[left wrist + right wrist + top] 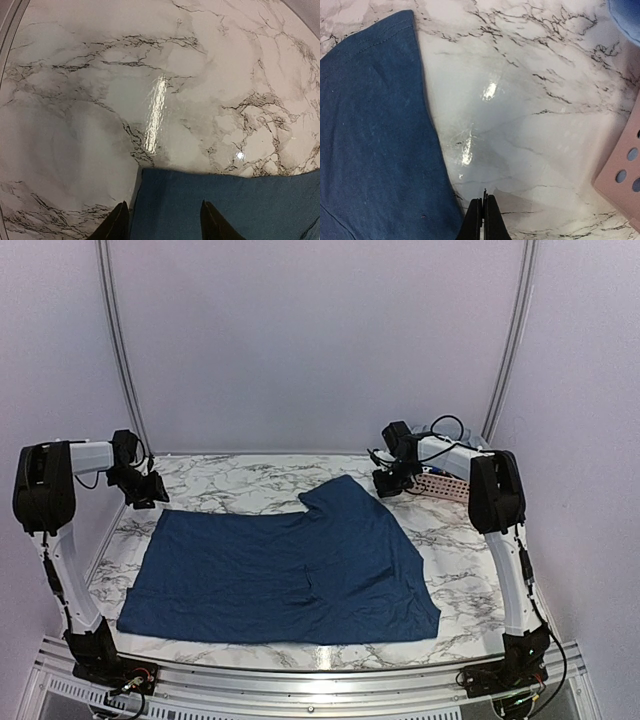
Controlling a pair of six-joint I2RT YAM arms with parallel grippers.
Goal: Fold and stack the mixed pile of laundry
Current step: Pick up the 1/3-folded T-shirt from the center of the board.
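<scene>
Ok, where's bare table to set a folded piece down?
Bare marble table runs along the far edge behind the navy shirt, between the left tool and right tool. A patch lies right of the shirt, nearer than the pink basket. The shirt covers the middle; the far right corner is crowded.

**Soft, even light, with glare on the marble**

The overhead view is evenly lit and a little soft, with a faint lilac cast. The navy shirt (290, 570) throws almost no shadow on the table (250, 490), and the upright rails (118, 350) bow from lens distortion. In the left wrist view a long white streak of glare lies just left of centre, with a small spot towards 4 o'clock. The left gripper (165, 221) at 6 o'clock is dark and unsharp. In the right wrist view two glare patches sit near centre.
</scene>
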